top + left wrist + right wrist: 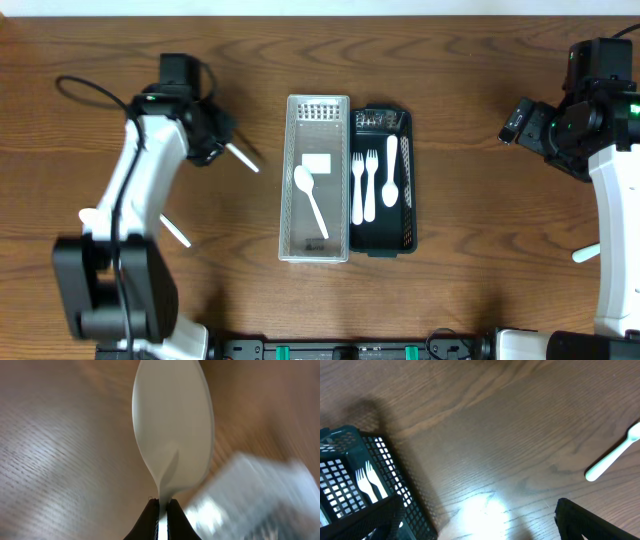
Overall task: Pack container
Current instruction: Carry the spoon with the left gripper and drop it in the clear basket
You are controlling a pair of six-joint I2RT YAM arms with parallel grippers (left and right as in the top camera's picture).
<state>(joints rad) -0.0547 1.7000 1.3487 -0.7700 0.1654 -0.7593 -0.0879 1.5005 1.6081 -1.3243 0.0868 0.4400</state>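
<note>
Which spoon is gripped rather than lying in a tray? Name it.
The spoon pinched in the left jaws; the others lie in the clear tray and dark tray and on the table.

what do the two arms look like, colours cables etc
Both match: left arm and right arm have white tube links, black joint housings and small green lights. A black cable loops off the left one. Fingers are black, tapering wedges.

No legible text, label, brand or number on any visible surface.
</note>
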